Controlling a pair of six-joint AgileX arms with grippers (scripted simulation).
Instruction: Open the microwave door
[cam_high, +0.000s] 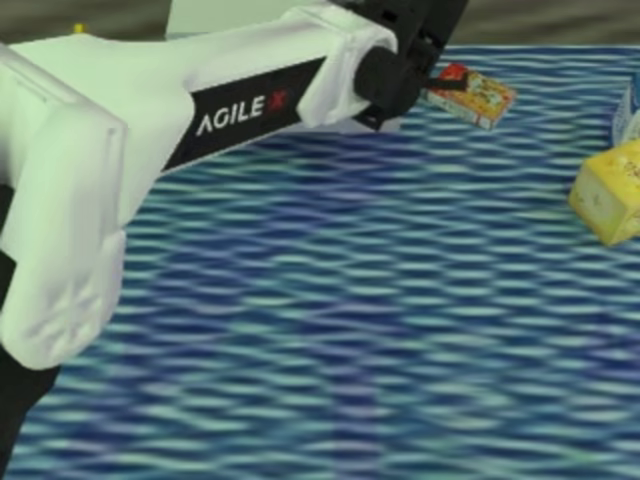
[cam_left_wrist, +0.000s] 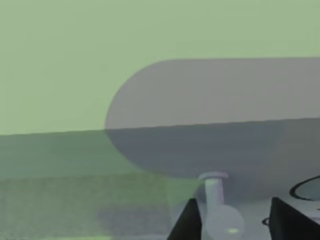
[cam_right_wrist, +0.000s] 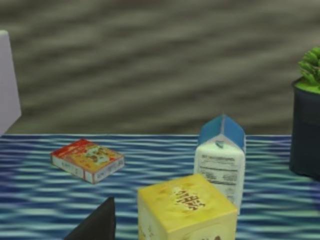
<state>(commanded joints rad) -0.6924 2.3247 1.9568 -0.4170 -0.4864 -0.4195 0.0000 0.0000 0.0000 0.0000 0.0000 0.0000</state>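
left pincer (cam_left_wrist: 232, 220) at table's far edge, spread around handle (cam_left_wrist: 216, 200) of microwave (cam_left_wrist: 225, 125) | pinch squarely, swing door along hinge arc | right pincer: cannot tell

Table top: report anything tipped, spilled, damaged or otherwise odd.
Nothing spilled or damaged. The flat red box lies askew to the table's edges, and the yellow box sits turned at an angle before the upright milk carton. The left pincer works by the microwave.
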